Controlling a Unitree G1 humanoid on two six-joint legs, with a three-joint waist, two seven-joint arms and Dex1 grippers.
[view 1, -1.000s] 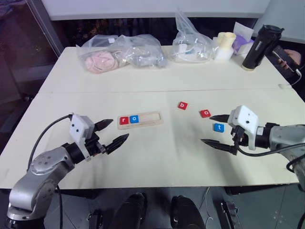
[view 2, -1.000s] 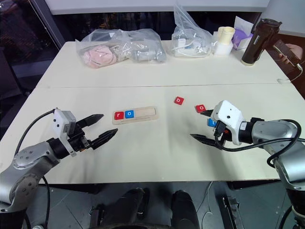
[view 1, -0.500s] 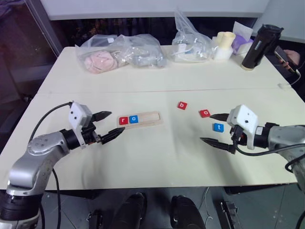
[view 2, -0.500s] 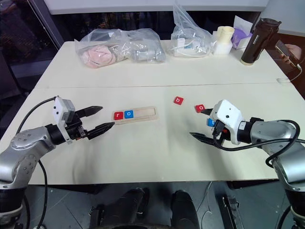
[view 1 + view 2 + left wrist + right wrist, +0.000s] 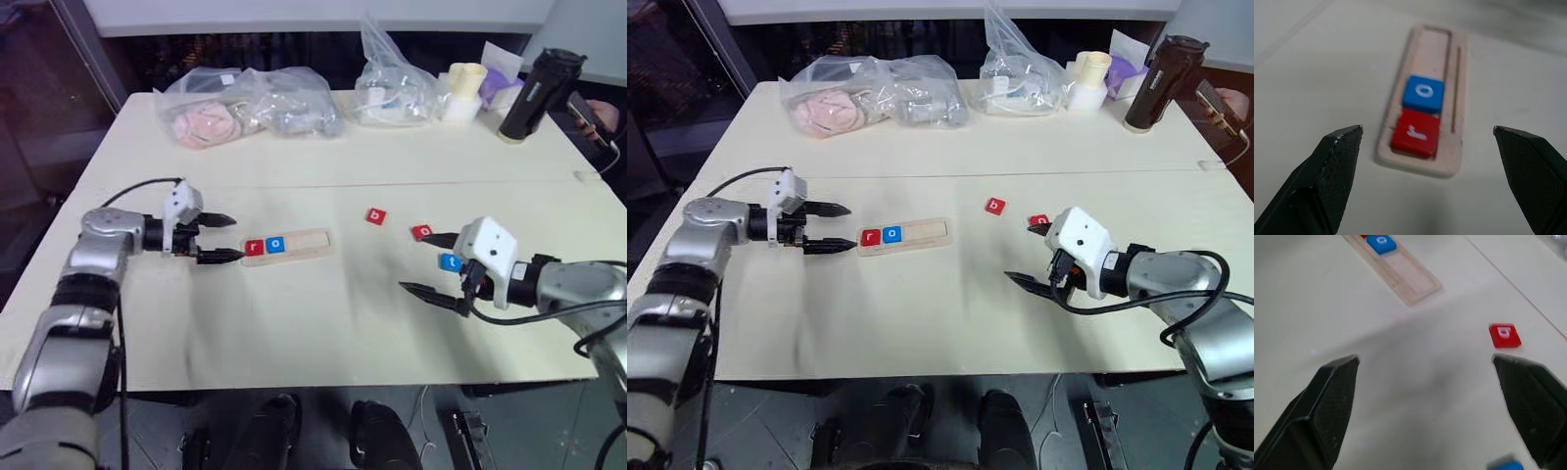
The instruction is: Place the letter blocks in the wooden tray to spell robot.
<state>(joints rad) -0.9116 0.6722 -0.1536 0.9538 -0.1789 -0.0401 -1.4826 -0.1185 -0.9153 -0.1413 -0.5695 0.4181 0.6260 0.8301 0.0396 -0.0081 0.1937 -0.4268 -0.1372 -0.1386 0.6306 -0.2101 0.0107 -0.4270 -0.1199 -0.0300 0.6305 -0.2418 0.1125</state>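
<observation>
The wooden tray (image 5: 306, 241) lies left of the table's middle. A red r block (image 5: 255, 247) and a blue o block (image 5: 276, 245) sit in its left end. My left gripper (image 5: 236, 238) is open just left of the tray and points at that end, with the red r (image 5: 1415, 133) and blue o (image 5: 1423, 93) straight ahead between its fingers. Loose on the table to the right are a red b (image 5: 376, 216), a red o (image 5: 421, 232) and a blue t (image 5: 450, 261). My right gripper (image 5: 413, 261) is open and empty beside the red o and the t.
Along the far edge stand clear plastic bags (image 5: 250, 106), a second bag (image 5: 392, 83), a cream cup (image 5: 463, 86) and a black bottle (image 5: 529, 98). A person's hand with a phone (image 5: 588, 116) is at the far right corner.
My left gripper has moved forward to the tray's left end and turned to point right along it. The right gripper has drifted slightly left.
</observation>
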